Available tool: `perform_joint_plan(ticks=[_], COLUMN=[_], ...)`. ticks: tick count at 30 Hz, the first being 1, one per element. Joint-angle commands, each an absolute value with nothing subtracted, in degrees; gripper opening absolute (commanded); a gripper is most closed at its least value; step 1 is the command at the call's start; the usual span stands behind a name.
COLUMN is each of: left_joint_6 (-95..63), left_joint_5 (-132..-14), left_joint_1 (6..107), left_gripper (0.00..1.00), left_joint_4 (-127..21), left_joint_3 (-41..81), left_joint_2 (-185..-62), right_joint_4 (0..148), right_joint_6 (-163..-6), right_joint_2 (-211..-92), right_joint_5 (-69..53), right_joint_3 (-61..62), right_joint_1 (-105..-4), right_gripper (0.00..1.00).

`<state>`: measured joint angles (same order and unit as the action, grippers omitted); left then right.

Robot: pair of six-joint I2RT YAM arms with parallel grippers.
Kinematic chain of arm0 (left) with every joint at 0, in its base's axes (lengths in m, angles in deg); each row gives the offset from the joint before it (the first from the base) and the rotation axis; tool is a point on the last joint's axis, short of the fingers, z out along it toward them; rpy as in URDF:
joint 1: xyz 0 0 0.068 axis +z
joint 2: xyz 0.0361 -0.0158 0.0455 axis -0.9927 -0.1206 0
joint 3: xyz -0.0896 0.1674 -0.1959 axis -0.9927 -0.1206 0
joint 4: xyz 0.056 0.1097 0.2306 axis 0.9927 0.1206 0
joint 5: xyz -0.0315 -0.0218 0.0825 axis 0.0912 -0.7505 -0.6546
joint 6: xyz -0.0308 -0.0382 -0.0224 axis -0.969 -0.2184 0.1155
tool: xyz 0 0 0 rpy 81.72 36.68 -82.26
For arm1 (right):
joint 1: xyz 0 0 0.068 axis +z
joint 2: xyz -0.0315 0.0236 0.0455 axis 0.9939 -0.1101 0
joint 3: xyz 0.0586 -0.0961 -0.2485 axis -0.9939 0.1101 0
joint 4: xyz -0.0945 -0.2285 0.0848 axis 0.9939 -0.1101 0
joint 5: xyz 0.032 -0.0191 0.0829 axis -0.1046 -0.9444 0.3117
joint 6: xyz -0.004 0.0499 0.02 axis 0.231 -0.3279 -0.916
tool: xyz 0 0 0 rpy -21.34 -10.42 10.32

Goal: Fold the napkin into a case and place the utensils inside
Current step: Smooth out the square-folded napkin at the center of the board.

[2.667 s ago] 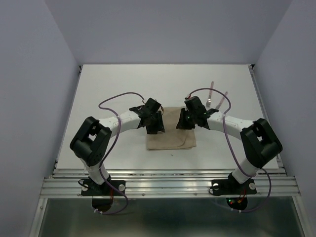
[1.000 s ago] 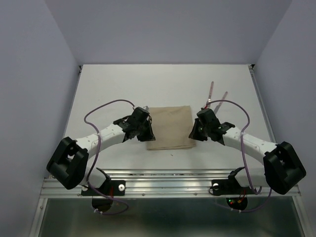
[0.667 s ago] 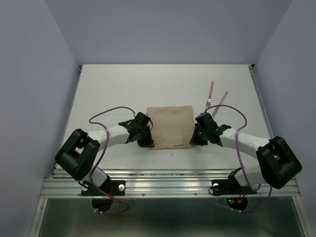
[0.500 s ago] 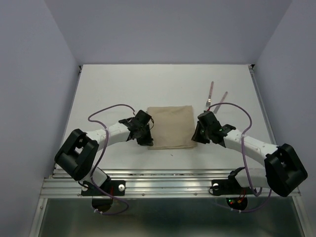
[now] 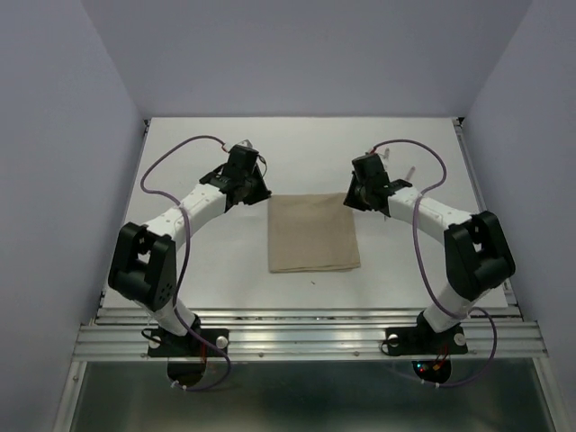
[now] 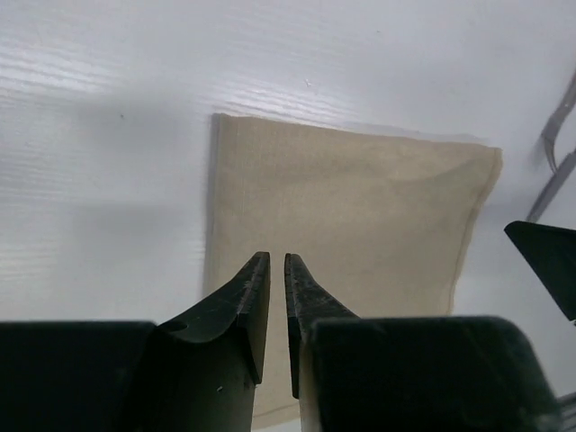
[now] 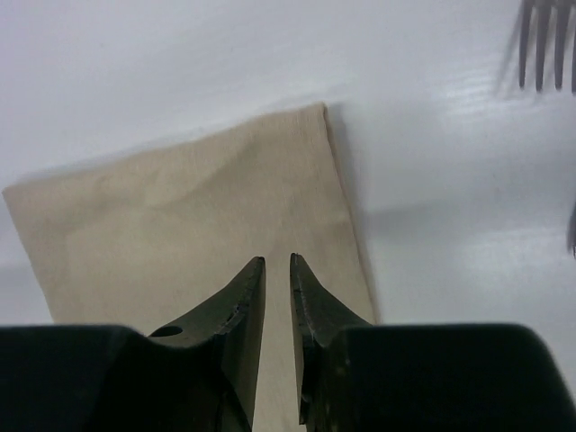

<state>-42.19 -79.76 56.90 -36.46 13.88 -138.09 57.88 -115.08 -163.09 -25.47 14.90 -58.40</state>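
The tan napkin lies flat as a folded rectangle in the middle of the table. My left gripper is at its far left corner and my right gripper at its far right corner. In the left wrist view the gripper is over the napkin, its jaws a narrow slit apart and empty. The right gripper looks the same over the napkin. Fork tines show beyond the cloth. The utensils' grey ends and a pink handle tip also show; my right arm hides the remainder.
White table with a metal rail along the near edge. Purple-grey walls close in the left, right and back. Each arm's cable loops above it.
Both grippers have swung from the napkin's near corners to its far corners. The napkin lies in the same spot and shape. The left jaws' gap has narrowed; the right jaws' gap looks unchanged.
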Motion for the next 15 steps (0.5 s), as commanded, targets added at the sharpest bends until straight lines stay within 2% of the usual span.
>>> perform_joint_plan(ticks=[1,7,15], left_joint_6=[-39.68,-38.97,-38.53], left_joint_5=[-80.59,-84.11,-81.65], left_joint_1=[57.15,57.76,57.85], left_gripper=[0.24,0.23,0.18], left_joint_4=[-38.71,-42.31,-40.91], left_joint_3=[18.6,22.82,28.01], left_joint_2=[-143.86,-155.01,-165.49], right_joint_4=[61.14,61.93,61.93], right_joint_6=[-112.78,-112.17,-111.47], right_joint_2=[-169.14,-177.15,-181.55], right_joint_5=[-23.42,-23.93,-25.61], right_joint_3=[7.53,3.03,4.43], right_joint_1=[-61.17,-61.7,-62.23], right_gripper=[0.21,0.17,0.13])
